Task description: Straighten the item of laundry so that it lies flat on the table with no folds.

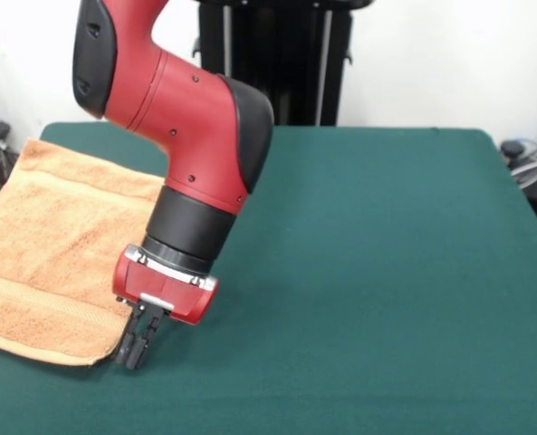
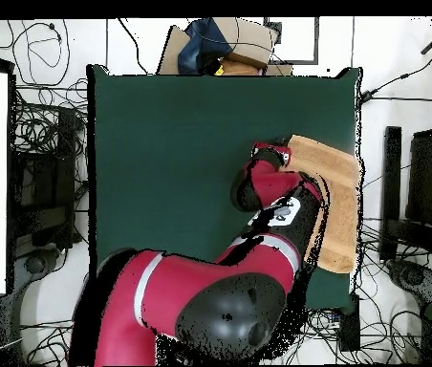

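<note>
The tan-orange towel (image 1: 51, 245) lies spread at the left side of the green table (image 1: 386, 272), and its left part reaches past the table's edge. A woven band runs near its front edge. My gripper (image 1: 134, 353) points down at the towel's near right corner, with its fingers closed together on the corner's edge, low at the table. In the overhead view the towel (image 2: 342, 205) lies along the right side of the table (image 2: 162, 162). The arm covers part of it, and the gripper (image 2: 270, 151) is at its upper left corner.
The black pedestal (image 1: 277, 63) stands behind the table's far edge. Cables and equipment (image 2: 38, 162) lie on the floor around the table. Cardboard and a dark bag (image 2: 222, 46) sit beyond the table's top edge in the overhead view.
</note>
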You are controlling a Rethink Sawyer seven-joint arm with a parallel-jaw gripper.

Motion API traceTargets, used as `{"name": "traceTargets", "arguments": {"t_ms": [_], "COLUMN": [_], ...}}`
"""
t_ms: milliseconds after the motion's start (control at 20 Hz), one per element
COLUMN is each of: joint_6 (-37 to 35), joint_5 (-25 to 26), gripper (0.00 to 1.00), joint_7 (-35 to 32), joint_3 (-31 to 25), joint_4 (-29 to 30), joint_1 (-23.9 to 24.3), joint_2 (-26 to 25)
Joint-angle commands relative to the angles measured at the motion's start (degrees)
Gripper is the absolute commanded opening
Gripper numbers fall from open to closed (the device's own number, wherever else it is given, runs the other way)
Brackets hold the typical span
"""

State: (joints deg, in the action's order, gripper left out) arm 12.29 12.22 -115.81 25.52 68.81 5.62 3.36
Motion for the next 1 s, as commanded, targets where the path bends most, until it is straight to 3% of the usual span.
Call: {"name": "traceTargets", "arguments": {"t_ms": [50, 100, 600, 1000], "joint_6": [-3.7, -3.4, -2.1, -0.8], "joint_5": [-2.6, -2.7, -4.0, -10.9], "gripper": [0.0, 1.0, 1.0, 1.0], "joint_7": [-4.7, -4.9, -5.7, -6.4], "joint_3": [-0.5, -0.2, 1.5, 9.0], "joint_4": [-1.0, -1.0, -1.3, -1.4], "joint_1": [-3.0, -3.1, -3.7, -6.6], "joint_2": [-3.0, -3.1, -4.0, -7.7]}}
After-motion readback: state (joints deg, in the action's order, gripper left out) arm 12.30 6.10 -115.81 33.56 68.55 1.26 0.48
